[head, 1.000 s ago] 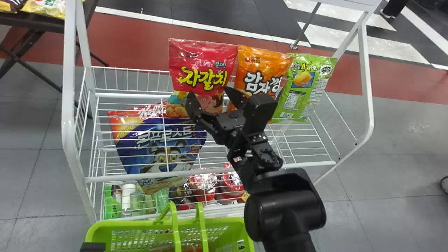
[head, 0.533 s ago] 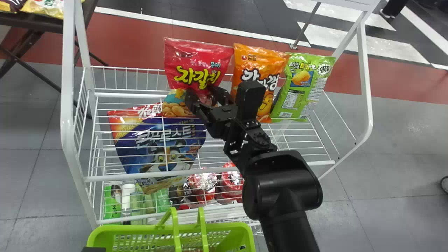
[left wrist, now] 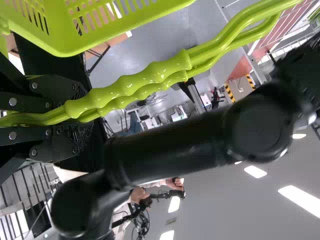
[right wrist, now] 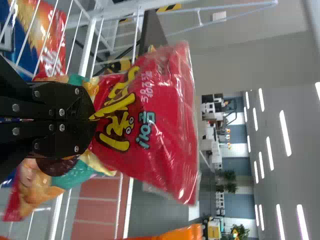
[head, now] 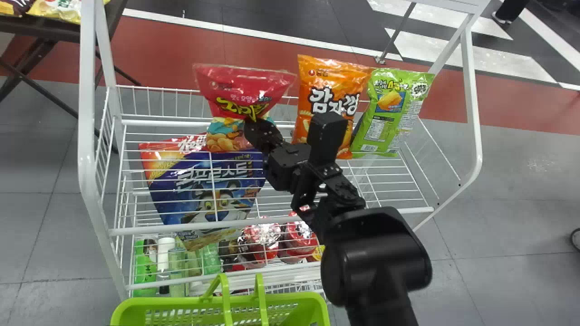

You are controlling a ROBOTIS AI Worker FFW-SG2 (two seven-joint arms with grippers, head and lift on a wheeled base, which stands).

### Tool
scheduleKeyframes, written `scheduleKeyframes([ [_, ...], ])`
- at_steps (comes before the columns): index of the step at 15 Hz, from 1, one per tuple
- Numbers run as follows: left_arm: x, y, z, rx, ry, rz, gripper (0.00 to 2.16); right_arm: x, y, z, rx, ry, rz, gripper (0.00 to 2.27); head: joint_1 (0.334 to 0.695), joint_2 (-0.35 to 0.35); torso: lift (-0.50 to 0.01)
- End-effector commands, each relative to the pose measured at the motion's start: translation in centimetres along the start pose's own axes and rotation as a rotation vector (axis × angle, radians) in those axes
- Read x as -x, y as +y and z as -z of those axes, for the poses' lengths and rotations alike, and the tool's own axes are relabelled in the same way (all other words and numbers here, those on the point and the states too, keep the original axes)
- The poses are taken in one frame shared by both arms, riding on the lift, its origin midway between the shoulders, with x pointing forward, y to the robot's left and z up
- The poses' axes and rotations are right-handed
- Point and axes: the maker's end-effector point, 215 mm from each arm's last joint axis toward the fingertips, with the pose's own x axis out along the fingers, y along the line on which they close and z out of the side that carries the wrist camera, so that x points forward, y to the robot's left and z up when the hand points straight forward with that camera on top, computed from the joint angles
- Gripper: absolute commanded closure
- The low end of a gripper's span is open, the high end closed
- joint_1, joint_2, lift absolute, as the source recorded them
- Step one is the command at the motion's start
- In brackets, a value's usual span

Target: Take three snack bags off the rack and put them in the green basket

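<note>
In the upper tier of the white wire rack [head: 87,158] stand the red snack bag [head: 247,79], the orange snack bag [head: 333,74] and the green snack bag [head: 389,113], side by side. Lower down, behind the wires, are a blue-and-red cereal bag [head: 213,181] with a tiger on it, green bottles [head: 145,267] and shiny-topped red packages [head: 263,240]. The green basket [head: 149,302] is in front of the rack, its handles [left wrist: 135,82] clamped between the left gripper's [left wrist: 75,117] jaws. The head view's bottom edge cuts the basket off, so its contents cannot be made out. The right gripper [head: 256,129] hides part of the red bag's lower front; its jaws are closed, pinching that bag's middle. There the red bag is gathered into tight creases that bunch its yellow lettering, while its glossy top puffs out above and its peanut-pictured bottom flares below
</note>
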Motion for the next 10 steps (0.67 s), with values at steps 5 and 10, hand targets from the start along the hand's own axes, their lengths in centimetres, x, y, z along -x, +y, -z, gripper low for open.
scheduleKeyframes([
  [5,-0.2,0.0,-0.3,-0.022,0.001,-0.015,1.28,11.1,1.0,-4.9,-0.023,0.033,-0.049,2.22,0.695,-0.35,-0.021],
  [10,0.2,0.4,-0.8,-0.029,-0.005,-0.033,1.28,21.0,-2.3,-3.3,-0.084,0.159,-0.044,2.22,0.695,-0.35,-0.021],
])
